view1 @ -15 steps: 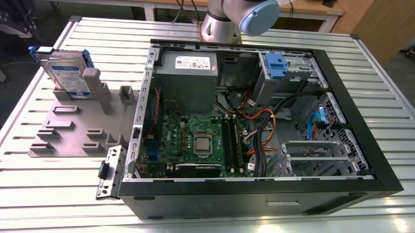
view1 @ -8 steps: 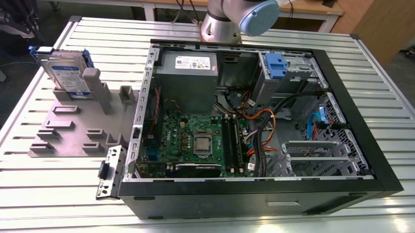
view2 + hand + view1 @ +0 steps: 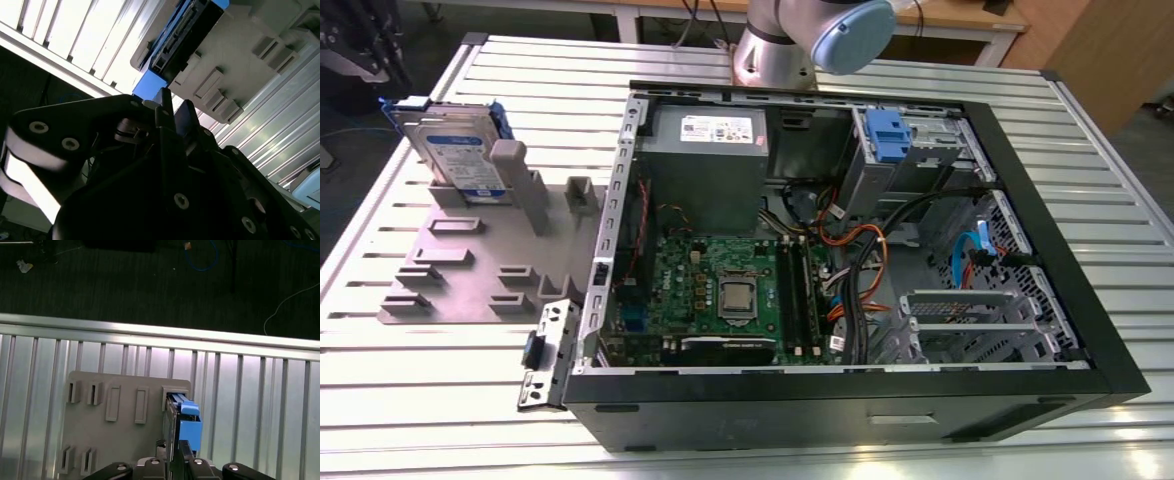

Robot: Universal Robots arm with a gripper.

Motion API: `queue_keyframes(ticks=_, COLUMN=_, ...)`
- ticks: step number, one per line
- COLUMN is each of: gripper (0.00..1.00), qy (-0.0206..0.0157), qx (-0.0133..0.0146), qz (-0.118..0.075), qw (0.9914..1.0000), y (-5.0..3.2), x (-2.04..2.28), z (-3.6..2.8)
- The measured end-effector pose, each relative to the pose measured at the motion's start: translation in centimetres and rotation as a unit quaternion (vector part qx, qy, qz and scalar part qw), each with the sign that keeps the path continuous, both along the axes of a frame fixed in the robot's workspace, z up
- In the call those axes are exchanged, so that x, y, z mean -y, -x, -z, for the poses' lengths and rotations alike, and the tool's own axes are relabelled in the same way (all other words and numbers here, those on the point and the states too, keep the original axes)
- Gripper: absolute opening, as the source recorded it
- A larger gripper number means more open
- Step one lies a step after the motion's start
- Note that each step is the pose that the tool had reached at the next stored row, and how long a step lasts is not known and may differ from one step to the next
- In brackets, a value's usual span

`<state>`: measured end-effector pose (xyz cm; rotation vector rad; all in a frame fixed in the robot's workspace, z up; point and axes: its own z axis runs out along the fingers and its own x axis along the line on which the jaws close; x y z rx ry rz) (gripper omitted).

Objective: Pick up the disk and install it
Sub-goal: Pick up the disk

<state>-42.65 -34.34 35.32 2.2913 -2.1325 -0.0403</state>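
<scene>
Disk (image 3: 458,150) stood upright in a moulded grey holder (image 3: 467,260) on a ribbed metal table (image 3: 400,400), beside an opened computer case (image 3: 854,400).
The flat silver drive, labelled white and blue and framed in glossy blue plastic, was seen at the exterior view's left. In both wrist views the black, bolted gripper (image 3: 175,107) (image 3: 179,452) was seen near its blue edge, partly cut off. The claw was slightly open.

Robotics lab workbench, slatted aluminium table (image 3: 440,400), open computer case (image 3: 854,410), robot arm (image 3: 781,40)
</scene>
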Motion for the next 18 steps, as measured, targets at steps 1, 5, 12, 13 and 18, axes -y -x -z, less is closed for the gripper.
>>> queue_keyframes(ticks=1, gripper=0.25, qy=0.0, qx=0.0, qz=0.0, qw=1.0, y=0.0, x=0.0, z=0.0)
queue_keyframes(ticks=5, gripper=0.42, qy=0.0, qx=0.0001, qz=0.0, qw=1.0, y=0.01, x=-0.13, z=0.27)
queue_keyframes(ticks=12, gripper=0.49, qy=0.0, qx=0.0164, qz=0.0, qw=0.99987, y=1.45, x=-0.56, z=0.87)
queue_keyframes(ticks=13, gripper=0.49, qy=-0.0001, qx=0.0186, qz=0.001, qw=0.99983, y=1.51, x=-0.61, z=0.96)
queue_keyframes(ticks=18, gripper=0.49, qy=0.0005, qx=0.0197, qz=0.027, qw=0.99944, y=1.5, x=-0.62, z=1.35)
